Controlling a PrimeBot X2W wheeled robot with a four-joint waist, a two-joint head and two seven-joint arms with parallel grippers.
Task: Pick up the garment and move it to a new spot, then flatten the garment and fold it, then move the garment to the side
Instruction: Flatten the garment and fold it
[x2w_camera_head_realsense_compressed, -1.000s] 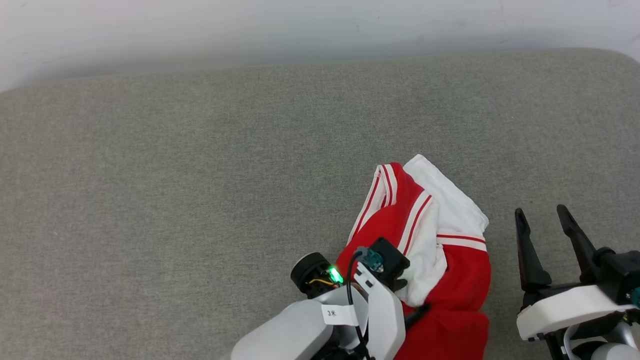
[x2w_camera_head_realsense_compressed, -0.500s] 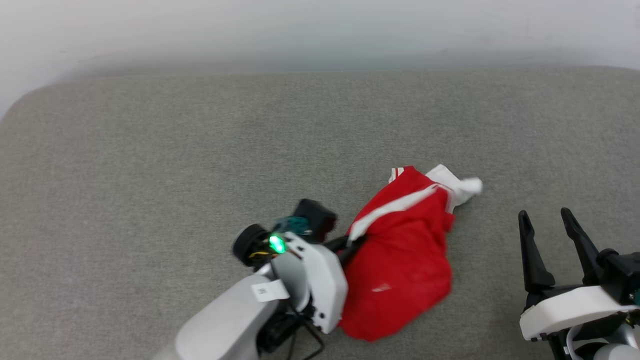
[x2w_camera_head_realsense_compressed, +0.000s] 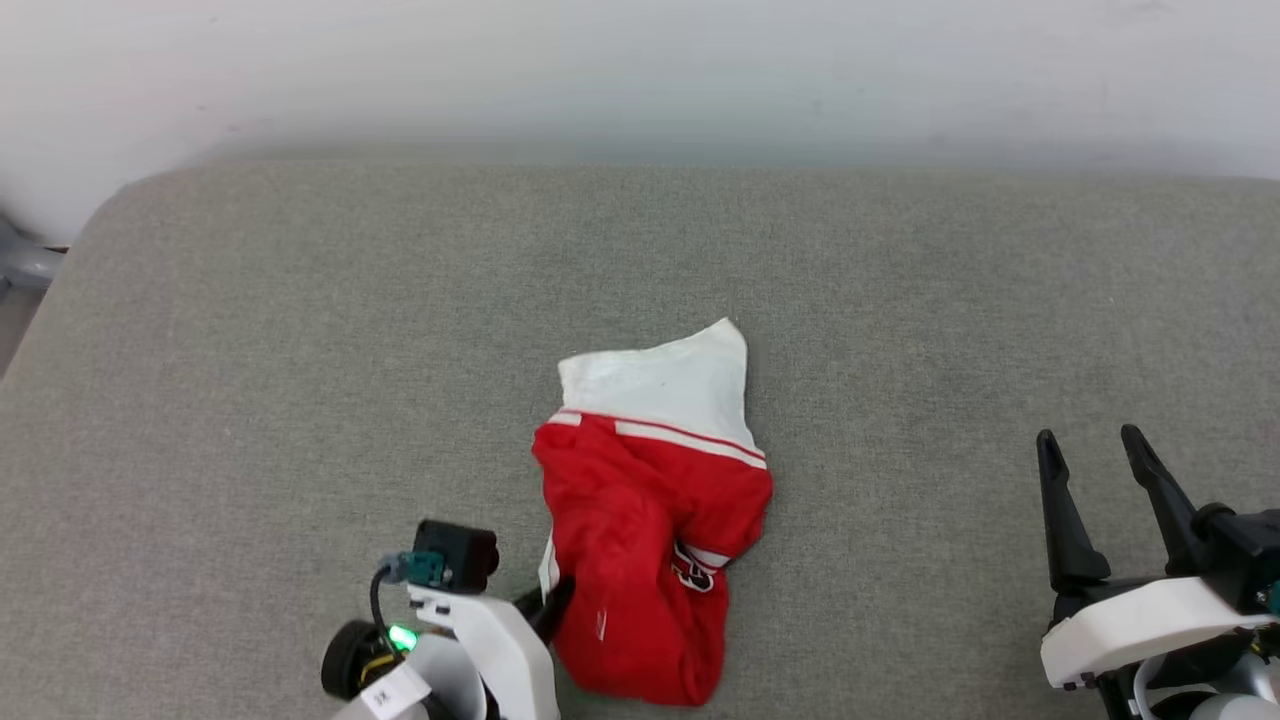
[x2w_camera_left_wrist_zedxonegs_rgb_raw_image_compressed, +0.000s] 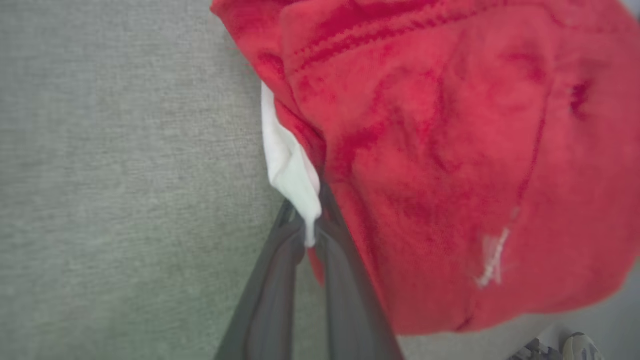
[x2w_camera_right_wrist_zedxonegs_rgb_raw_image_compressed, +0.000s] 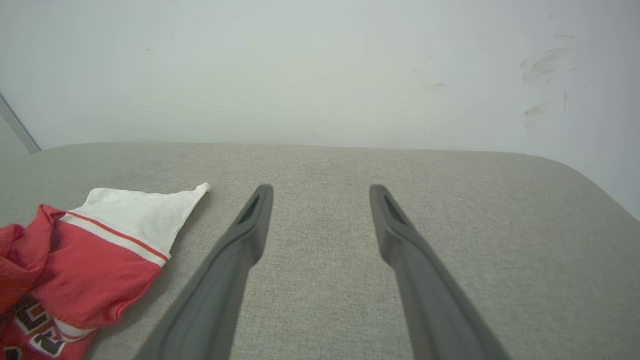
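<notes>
Pinching a white edge of the shirt (x2w_camera_left_wrist_zedxonegs_rgb_raw_image_compressed: 450, 175) between two fingers pressed together, left gripper (x2w_camera_left_wrist_zedxonegs_rgb_raw_image_compressed: 310, 225) low at 7 o'clock of the head view, dark fingertips (x2w_camera_head_realsense_compressed: 545, 608) tucked against the cloth's left side. Clenched on that white strip, with red fabric bunched just to the right of the fingers in the left wrist view. Across at 4 o'clock, right gripper (x2w_camera_head_realsense_compressed: 1090, 440) spread wide and grasping nothing, above bare grey cushion (x2w_camera_head_realsense_compressed: 300, 350), well apart from the shirt. Seen from its own wrist, both dark fingers parted over the cushion, the shirt off at 8 o'clock of that view. Crumpled near the middle of the head view, slightly toward 6 o'clock, the shirt in a red heap, with a scrap of black, white-outlined lettering showing at its lower right. One white sleeve end with a red stripe pointing to 12 o'clock, lying on the cushion. Farther back at 12 o'clock, pale wall (x2w_camera_head_realsense_compressed: 640, 70) beyond the cushion's rear edge.
</notes>
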